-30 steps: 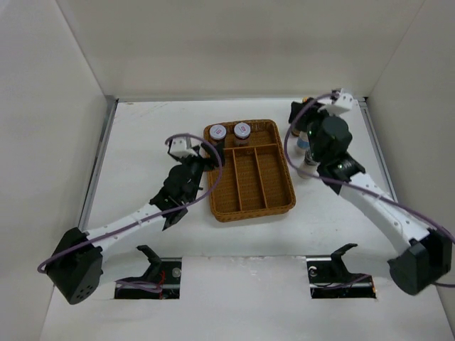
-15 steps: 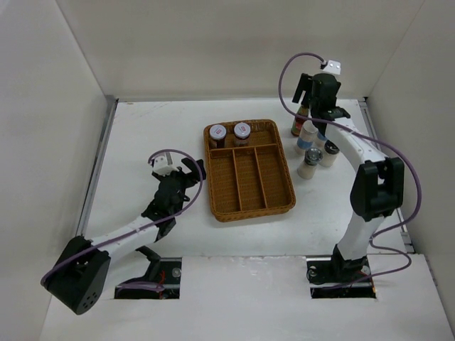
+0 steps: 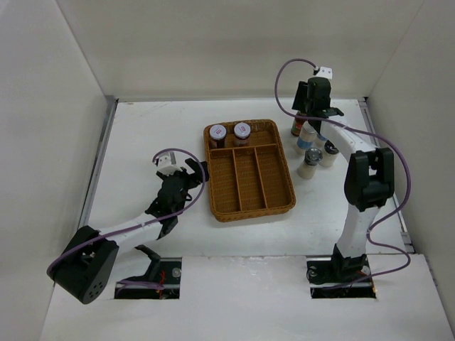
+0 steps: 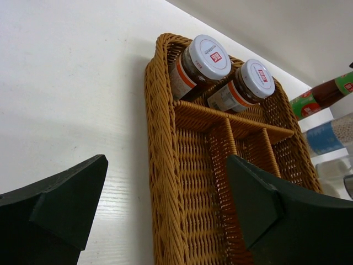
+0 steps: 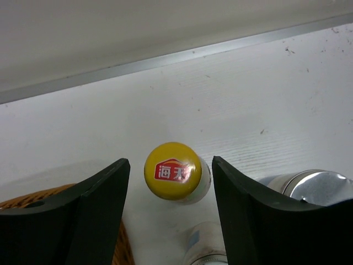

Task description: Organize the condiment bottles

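Sauce bottle (image 5: 172, 171) stands upright on the table (image 5: 248, 99), just right of the wicker tray (image 3: 249, 181) at its far corner, with its long axis vertical and its yellow cap pointing straight up at the right wrist camera. Right gripper (image 5: 169, 161) hangs over it, fingers spread wide either side of the cap, not touching. Left gripper (image 4: 165, 163) is likewise spread open, low at the tray's left rim, facing two pale-lidded jars (image 4: 205, 58) in the far compartment.

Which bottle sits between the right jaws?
The yellow-capped sauce bottle; the silver-lidded cylinder stands beside it, outside the open right jaws.
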Robot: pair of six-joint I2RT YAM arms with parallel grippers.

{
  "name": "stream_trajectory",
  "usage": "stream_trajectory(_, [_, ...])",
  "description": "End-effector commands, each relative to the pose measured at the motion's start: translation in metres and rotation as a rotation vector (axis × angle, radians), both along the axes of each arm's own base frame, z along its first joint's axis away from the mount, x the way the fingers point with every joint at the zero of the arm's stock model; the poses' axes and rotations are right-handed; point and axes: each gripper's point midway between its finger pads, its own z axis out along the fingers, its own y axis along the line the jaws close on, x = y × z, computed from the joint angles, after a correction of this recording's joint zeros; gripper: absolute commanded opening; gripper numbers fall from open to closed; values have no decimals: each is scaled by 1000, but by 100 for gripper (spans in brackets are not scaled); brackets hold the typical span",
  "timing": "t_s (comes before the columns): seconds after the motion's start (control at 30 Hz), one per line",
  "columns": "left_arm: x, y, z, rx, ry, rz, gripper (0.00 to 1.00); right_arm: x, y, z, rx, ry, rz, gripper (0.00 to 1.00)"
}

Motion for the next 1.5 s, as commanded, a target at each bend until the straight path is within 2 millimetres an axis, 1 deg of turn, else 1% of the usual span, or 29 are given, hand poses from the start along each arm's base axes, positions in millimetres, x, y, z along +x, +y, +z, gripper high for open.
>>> stream_trajectory(0.0, [2,-3,15,-49,-54,-13,90,19,-2,35,14,-99,2,66])
stream_trajectory(0.07, [2,-3,16,-50,-56,-13,90,20,0,35,8,-103,5,61])
stream_trajectory(0.2, [1,-3,16,-53,-59,-18,90,23,-2,33,-7,-99,-1,42])
stream_trajectory(0.23, [1,-3,17,-53,-60,-18,90,22,-4,35,-11,-104,-10,39])
stream_trajectory(0.3, [2,-2,16,-52,-58,-14,90,21,-9,46,-19,-131,-32,35])
stream_trajectory(0.37, [1,-2,17,-54,-60,-17,90,23,-12,66,-28,-191,-46,32])
stream_trajectory(0.47, [1,-1,18,-56,-65,-14,90,20,-15,103,-43,-283,-67,30])
stream_trajectory(0.53, [2,-1,17,-54,-62,-12,90,16,-12,135,-38,-358,-69,29])
stream_trajectory(0.6, [2,0,17,-55,-63,-10,90,10,-8,164,-33,-411,-59,28])
stream_trajectory(0.67, [2,1,18,-56,-66,-6,90,1,-2,185,-38,-447,-45,29])
stream_trajectory(0.7, [3,3,17,-54,-64,0,90,-4,2,194,-40,-461,-37,29])
stream_trajectory(0.77, [3,4,16,-55,-61,2,89,-13,14,203,-33,-477,-11,29])
stream_trajectory(0.83, [3,6,18,-59,-67,8,89,-22,26,208,-28,-487,17,30])
stream_trajectory(0.93, [3,10,17,-58,-67,20,89,-34,50,218,-10,-516,67,30])
stream_trajectory(1.03, [2,11,19,-63,-72,22,89,-41,76,221,6,-526,121,30])
stream_trajectory(1.17, [3,10,16,-62,-60,18,89,-42,106,213,17,-519,180,30])
stream_trajectory(1.3, [2,12,19,-69,-71,23,90,-38,131,190,15,-482,224,31])
stream_trajectory(1.47, [2,13,18,-69,-68,23,90,-30,146,154,17,-428,244,31])
